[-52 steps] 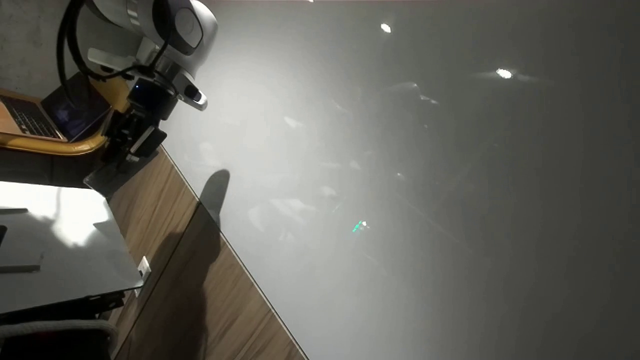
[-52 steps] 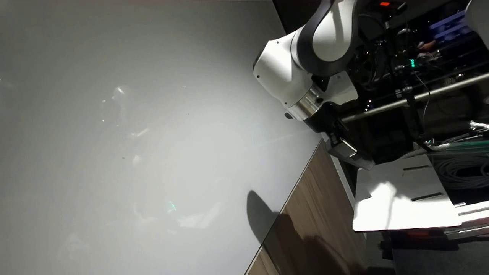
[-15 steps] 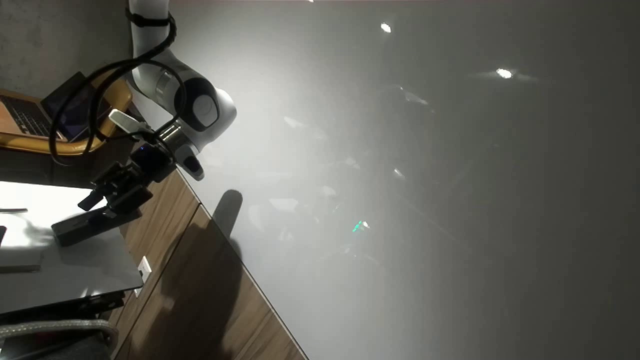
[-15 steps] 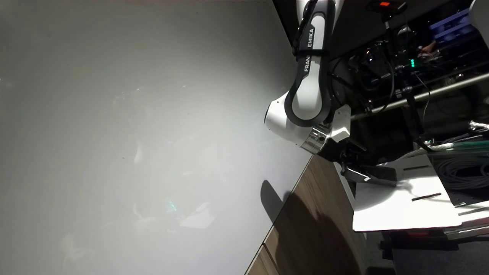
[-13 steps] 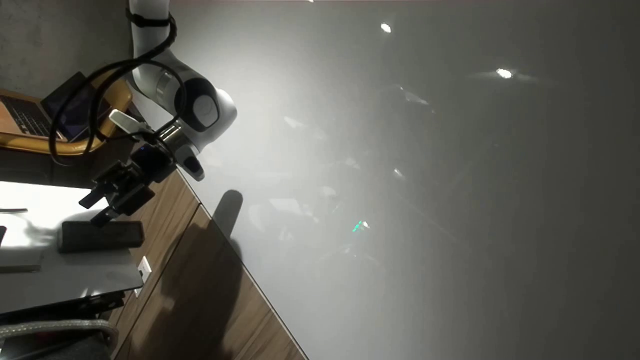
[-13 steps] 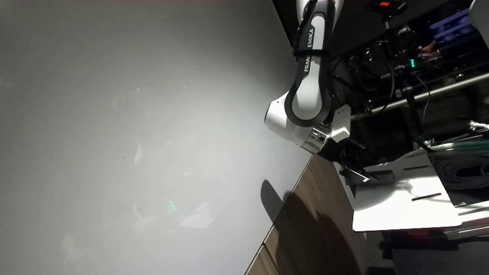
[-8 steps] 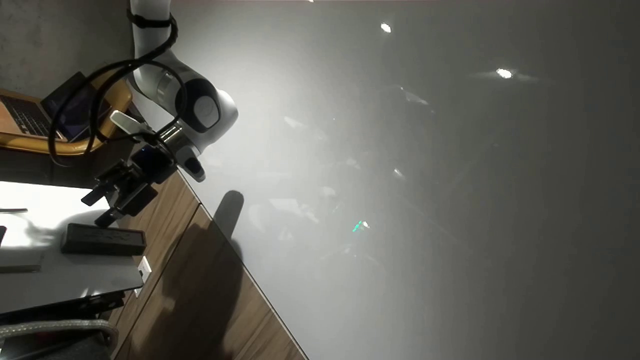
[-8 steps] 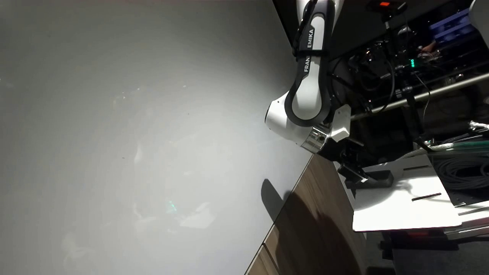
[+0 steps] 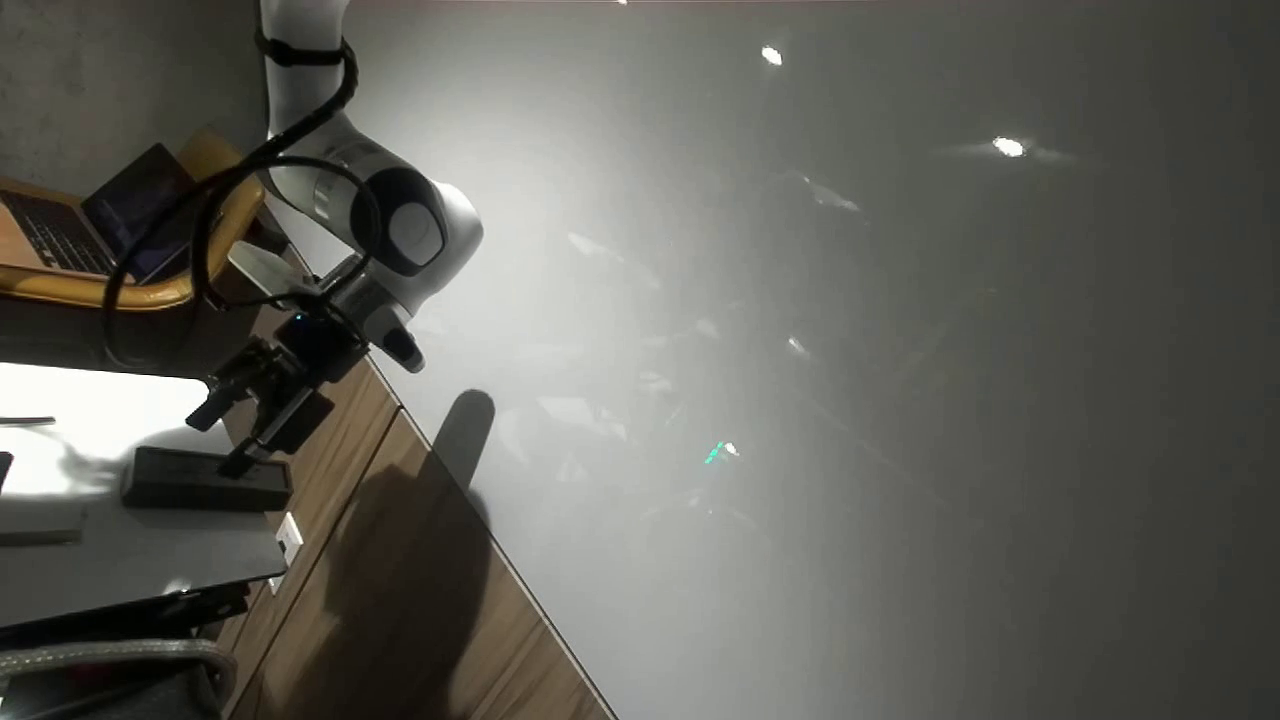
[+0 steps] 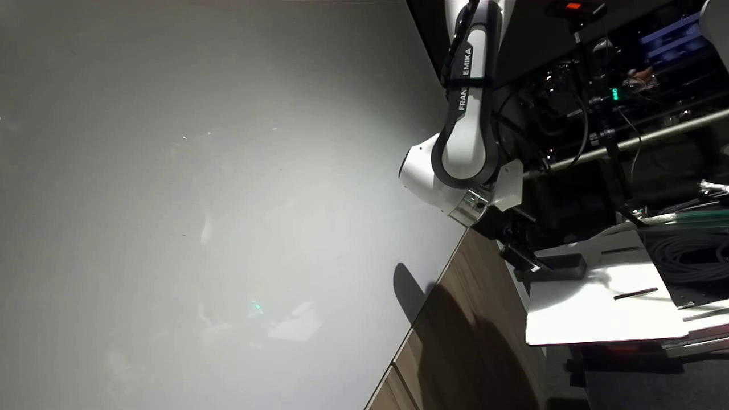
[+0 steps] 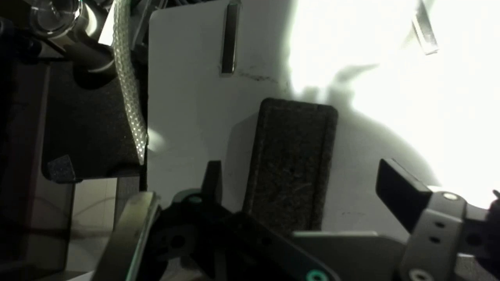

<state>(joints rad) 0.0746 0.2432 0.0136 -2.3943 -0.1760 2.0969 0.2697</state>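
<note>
One plate, one block, jaws spread

Logged from my remote station, biggest first. One glossy grey panel fills most of both exterior views; wood borders it, with one dark seam. One arm comes in from the top, bent toward the plate. The plate is white, partly washed out by glare. In an exterior view I count one yellow chair bearing one laptop, lid raised. One braided hose runs beside the plate in the wrist view.

One gripper, its two fingers well apart. In the wrist view the block shows between them, a gap on each side; contact I cannot judge from the exterior views.

Block: dark, lying on the plate. Long axis runs up the wrist view, upper end leaning slightly right, lower end hidden by the gripper. In both exterior views it lies nearly level, one end pointing toward the wood and past the plate's edge.

One white fitting by the wood. Two strips on the plate, beyond the block's upper end in the wrist view.
</note>
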